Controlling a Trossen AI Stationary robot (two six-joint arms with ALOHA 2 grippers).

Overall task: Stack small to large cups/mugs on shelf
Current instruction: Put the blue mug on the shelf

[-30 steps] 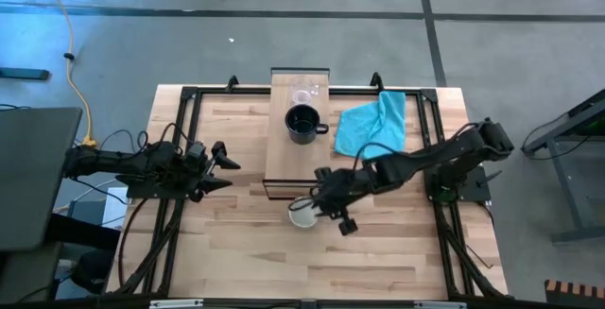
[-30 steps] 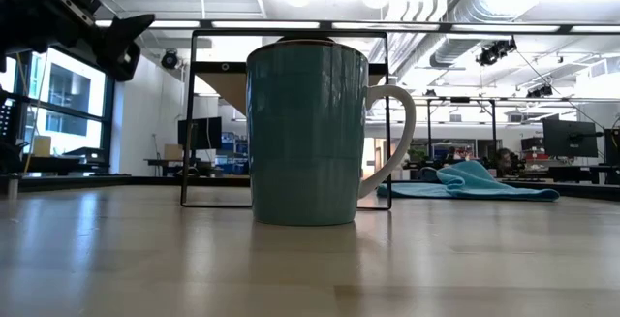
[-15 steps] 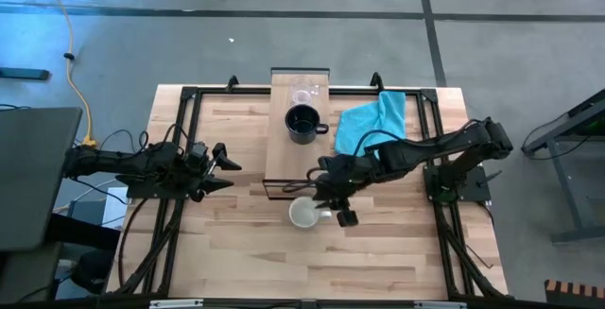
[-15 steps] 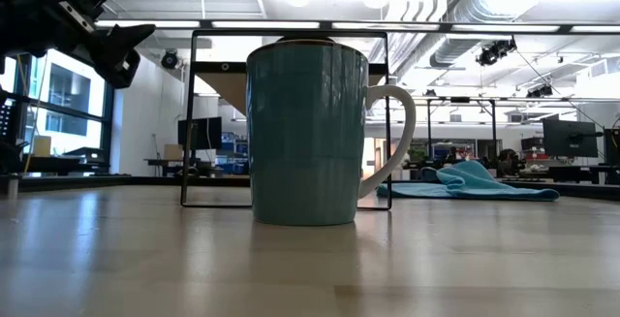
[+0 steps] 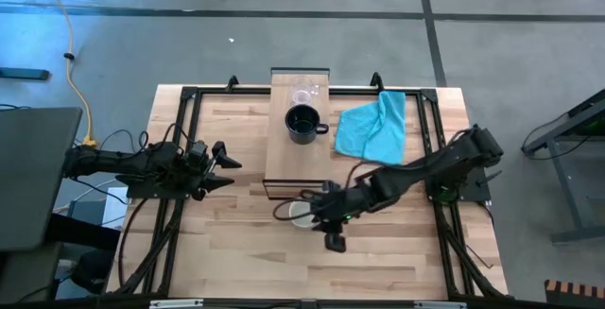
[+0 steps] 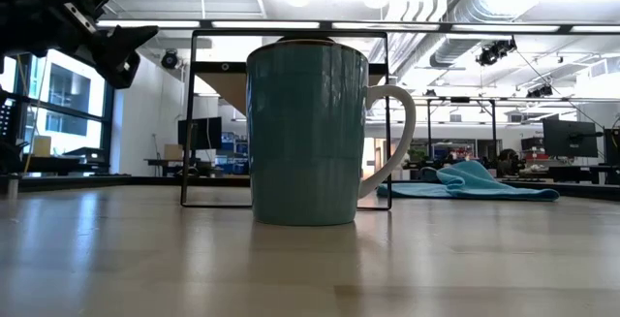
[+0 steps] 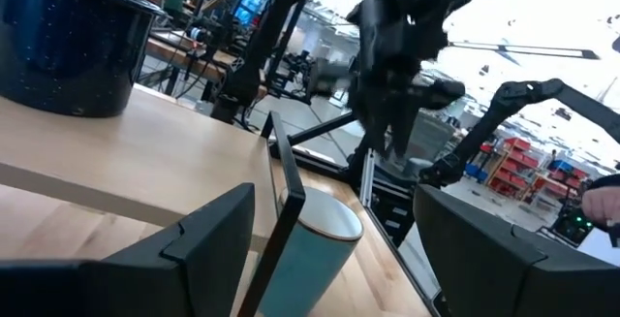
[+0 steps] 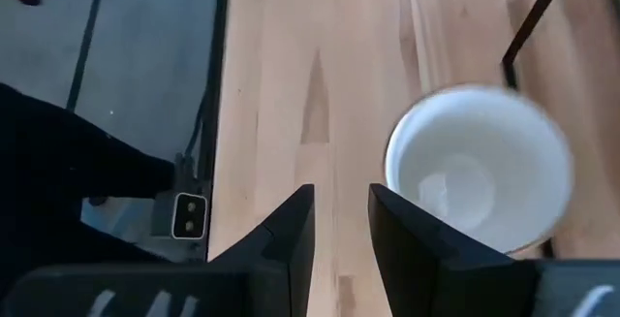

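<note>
The mug (image 5: 301, 215), teal outside and white inside with a white handle, stands upright on its base on the table before the shelf's near end; it also shows in the low view (image 6: 308, 133) and the right wrist view (image 8: 475, 167). My right gripper (image 8: 341, 210) hovers above the table beside it, fingers narrowly apart and empty. The black mug (image 5: 302, 125) and the clear glass cup (image 5: 303, 94) stand on the light-wood shelf (image 5: 284, 163). My left gripper (image 5: 227, 169) waits open left of the shelf.
A turquoise cloth (image 5: 373, 128) lies crumpled on the table right of the shelf. The shelf's dark frame (image 6: 291, 201) stands just behind the teal mug. Bare wood table (image 5: 378, 262) lies toward the near edge.
My right gripper has moved slightly toward the table's near edge, beside the teal mug. The mug has stayed in place, upright on the table.
</note>
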